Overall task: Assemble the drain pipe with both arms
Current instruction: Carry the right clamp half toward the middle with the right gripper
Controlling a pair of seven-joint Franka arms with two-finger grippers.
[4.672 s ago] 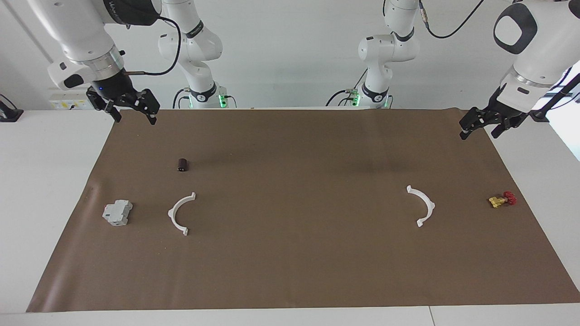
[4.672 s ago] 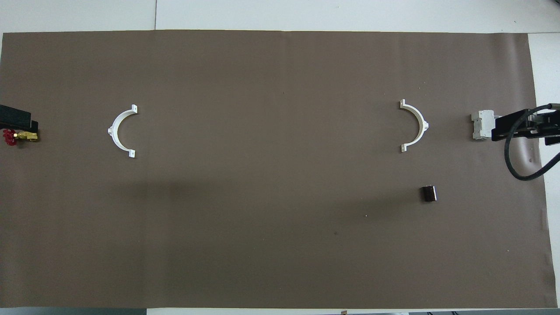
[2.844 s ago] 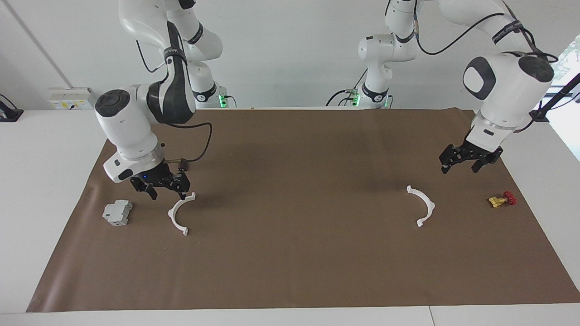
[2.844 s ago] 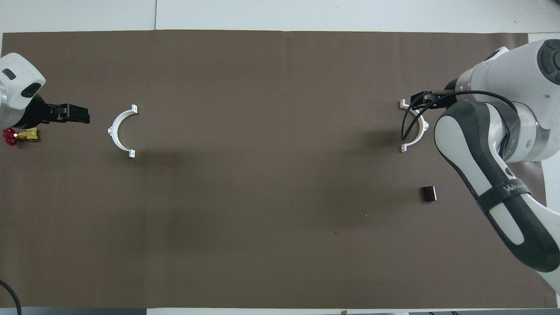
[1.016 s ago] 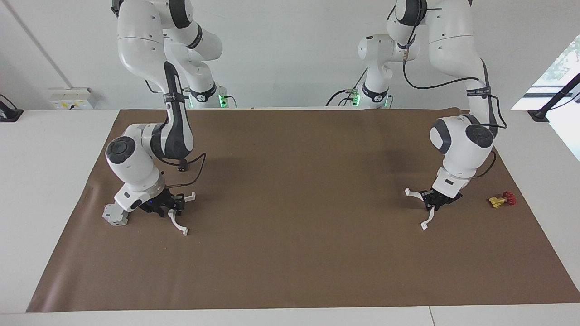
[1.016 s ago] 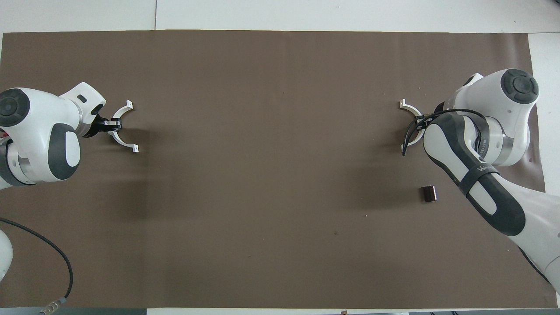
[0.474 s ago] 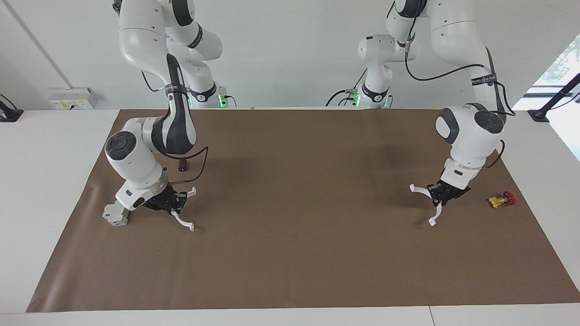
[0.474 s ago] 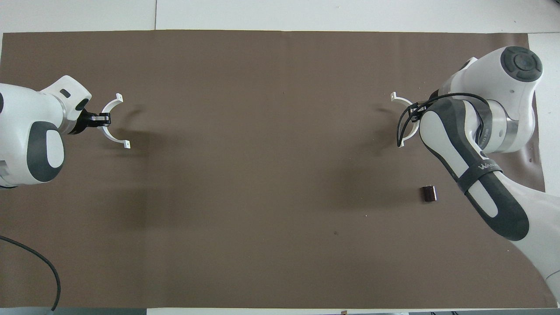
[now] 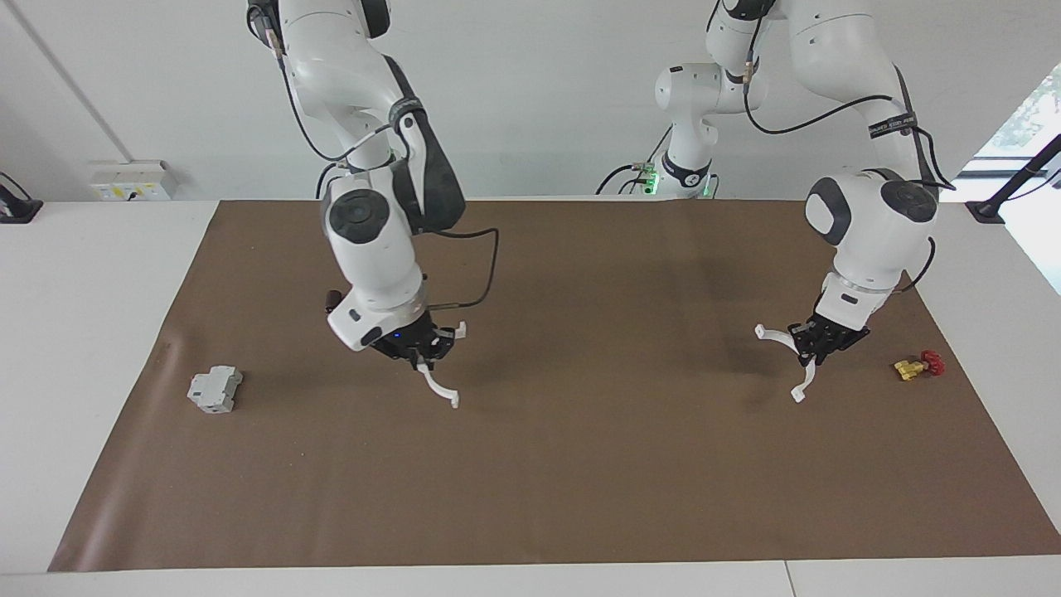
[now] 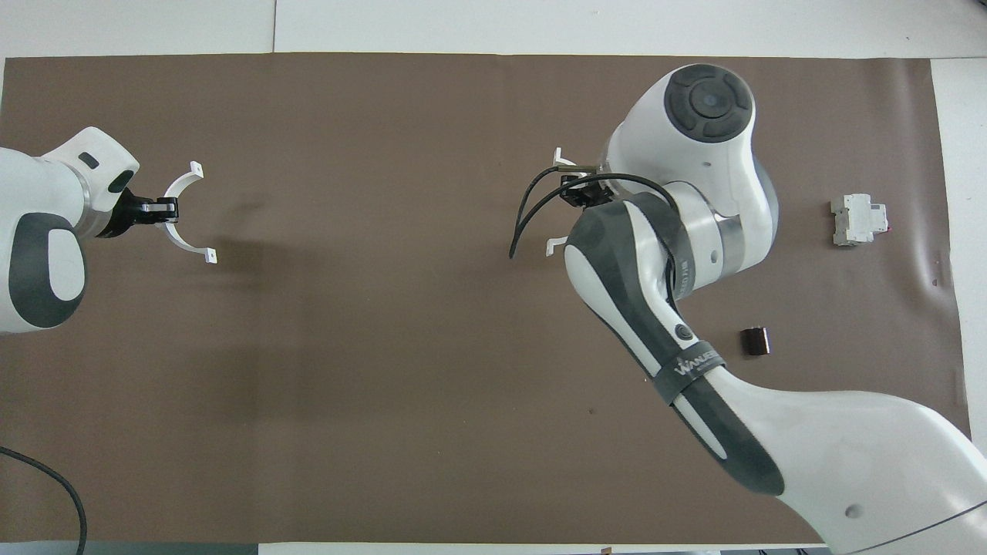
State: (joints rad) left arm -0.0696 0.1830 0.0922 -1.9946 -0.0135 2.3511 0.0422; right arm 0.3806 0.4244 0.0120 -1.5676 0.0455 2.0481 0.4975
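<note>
While both halves of the drain pipe remain well apart, assembly judged not yet begun: pick-up done, bringing together and mating left. Right gripper (image 9: 421, 351) over the worktop (image 9: 580, 481) middle, toward the right arm's edge; fingers closed narrowly on one arc (image 9: 440, 383), carried clear of the surface, lower end hanging down. Left gripper (image 9: 822, 340) over the left arm's edge of the worktop, fingers likewise pinched on the other arc (image 9: 779, 338), raised, tabs (image 10: 197, 166) free. Grey block (image 9: 215, 390) and small dark cylinder (image 10: 756, 341) near the right arm's edge, red-and-yellow valve (image 9: 918, 365) near the left arm's edge; all untouched. Open sides of arcs facing each other across the middle.
</note>
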